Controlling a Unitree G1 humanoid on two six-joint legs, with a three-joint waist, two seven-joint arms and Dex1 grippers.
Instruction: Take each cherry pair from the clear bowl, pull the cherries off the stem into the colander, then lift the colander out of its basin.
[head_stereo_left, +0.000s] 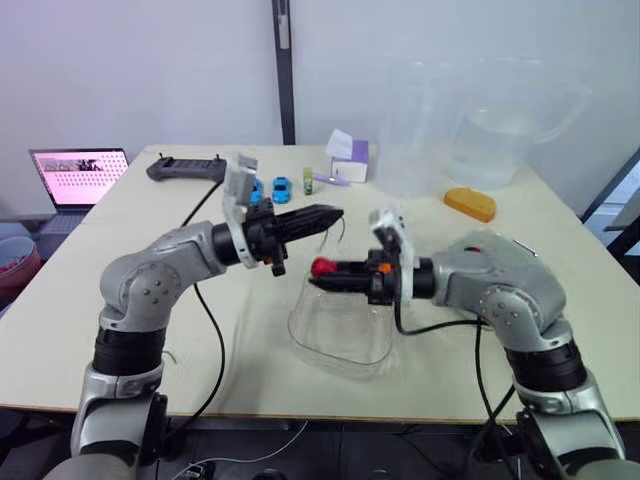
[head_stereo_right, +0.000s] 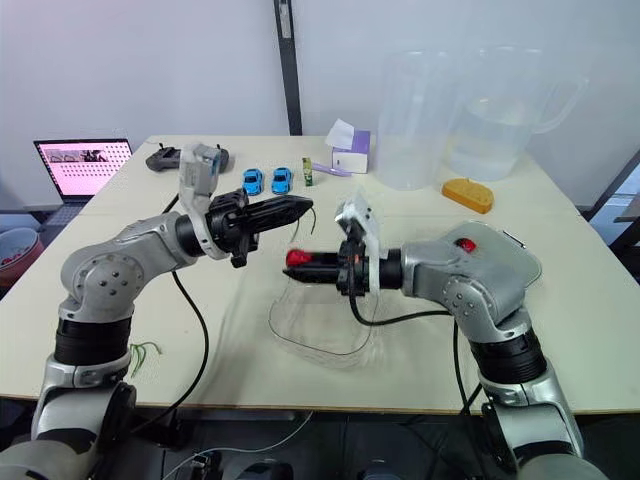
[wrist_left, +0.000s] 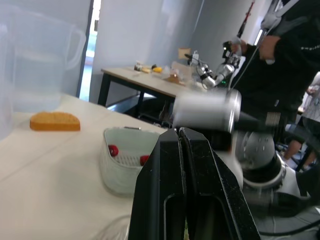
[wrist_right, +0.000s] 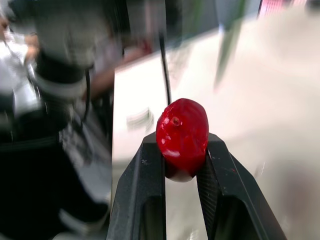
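My right gripper (head_stereo_left: 328, 269) is shut on a single red cherry (head_stereo_left: 321, 267), seen close up between its fingers (wrist_right: 150, 170) in the right wrist view. My left gripper (head_stereo_left: 338, 212) is shut, and a thin dark stem (head_stereo_left: 343, 228) hangs from its tip, a little above the cherry. Both grippers hover over the clear bowl (head_stereo_left: 345, 350) at the table's front centre. The white colander (wrist_left: 131, 160) sits in its basin (wrist_left: 114, 176) behind my right arm and holds two red cherries (wrist_left: 114, 150).
At the back of the table stand two large clear jugs (head_stereo_left: 420, 130), an orange sponge (head_stereo_left: 470, 203), a purple box (head_stereo_left: 350, 160), blue toy cars (head_stereo_left: 281, 186) and a black controller (head_stereo_left: 185, 168). A laptop (head_stereo_left: 78, 175) is at the far left. Loose stems (head_stereo_right: 145, 352) lie near the front left edge.
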